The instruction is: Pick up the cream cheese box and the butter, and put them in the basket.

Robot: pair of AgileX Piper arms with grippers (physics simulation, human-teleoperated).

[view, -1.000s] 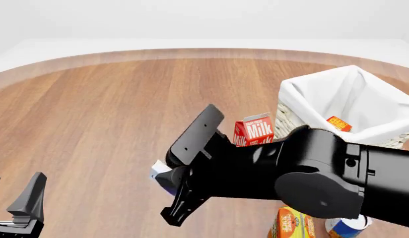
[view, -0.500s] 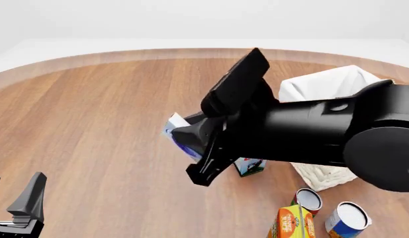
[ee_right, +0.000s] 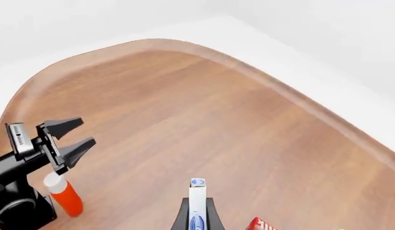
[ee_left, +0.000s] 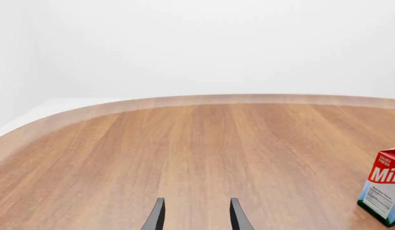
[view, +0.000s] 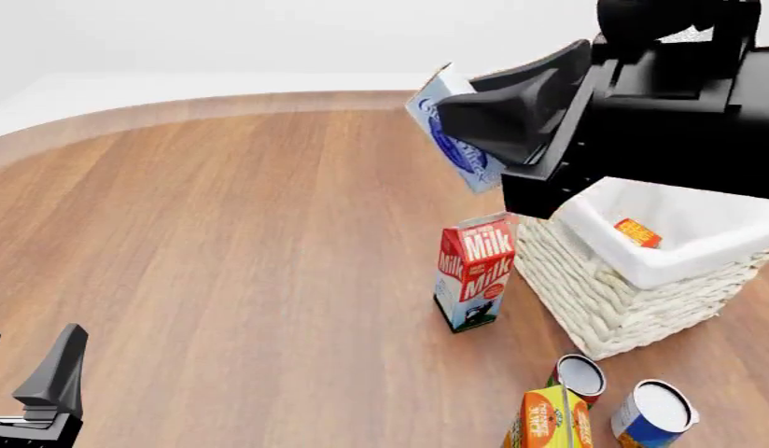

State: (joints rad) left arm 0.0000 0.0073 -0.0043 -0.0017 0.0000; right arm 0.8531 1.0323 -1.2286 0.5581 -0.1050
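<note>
My right claw (view: 484,140) is clenched on the cream cheese box (view: 455,131), a whitish box with blue print, held tilted high above the bench (view: 235,233), just off the basket's (view: 634,289) far-left corner. In the right wrist view the box (ee_right: 197,203) shows edge-on, pinched between the two fingers (ee_right: 182,215). The basket sits near the bench's right edge. Inside it an orange-red carton, the butter (view: 637,232), lies against the white lining; its lettering is too small to read. A red-and-white Milk carton (view: 474,273) stands upright just beside the basket's left wall; whether they touch I cannot tell. Near the bench's front edge, in front of the basket: two open-topped cans (view: 580,376) (view: 652,413) and an orange juice carton (view: 549,420), close together.

My left claw (view: 30,373) hangs at the front-left corner of the bench, released, fingers (ee_left: 156,215) apart with nothing between them. The left wrist view catches the Milk carton (ee_left: 384,184) at its frame edge. The right wrist view shows the left claw (ee_right: 68,141) spread apart, plus a red bottle with a white cap (ee_right: 64,194) standing beside the left arm's base.
</note>
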